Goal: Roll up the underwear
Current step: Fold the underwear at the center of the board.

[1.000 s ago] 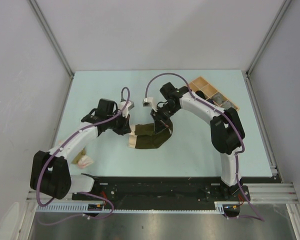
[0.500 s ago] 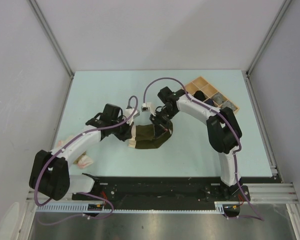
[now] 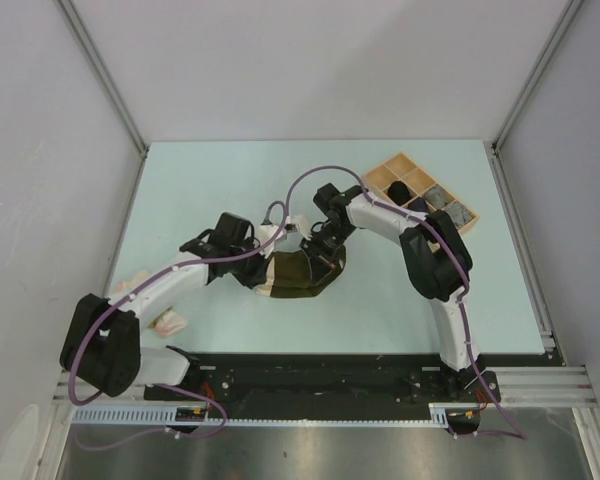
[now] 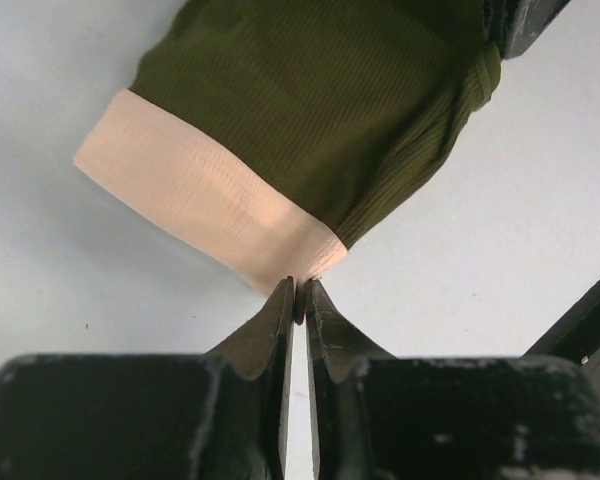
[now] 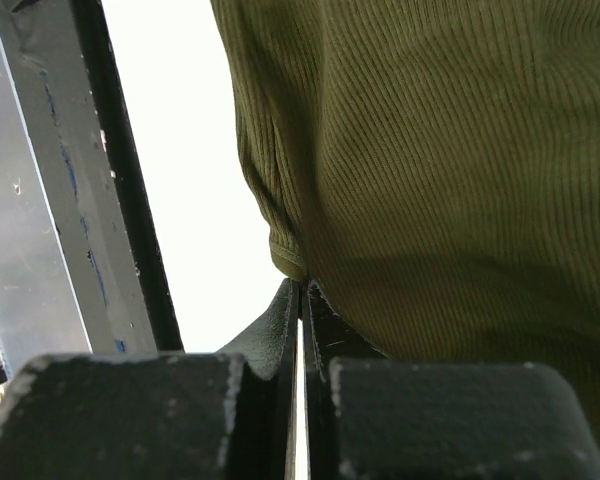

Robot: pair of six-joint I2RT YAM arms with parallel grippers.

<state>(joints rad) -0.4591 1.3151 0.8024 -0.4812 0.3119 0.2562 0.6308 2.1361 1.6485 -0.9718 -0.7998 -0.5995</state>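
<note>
The left gripper (image 4: 300, 290) has its black fingers nearly together with a thin slit between them. Their tips are at a corner of the smooth pale-peach waistband (image 4: 210, 215); I cannot tell whether they grip it. The right gripper (image 5: 302, 285) is pressed together, pinching the ribbed olive underwear (image 4: 310, 110) at its hem. The bunched garment lies left of the compartmented wooden tray (image 3: 420, 190).

We note underwear (image 3: 298, 272) mid-table (image 3: 200, 180); left gripper (image 3: 263, 262) at its left edge, right gripper (image 3: 321, 248) at its near edge. Tray (image 3: 384, 176) far right, cloth bundles (image 3: 456, 210) inside. Second garment (image 3: 168, 321) near-left, beside left arm.
</note>
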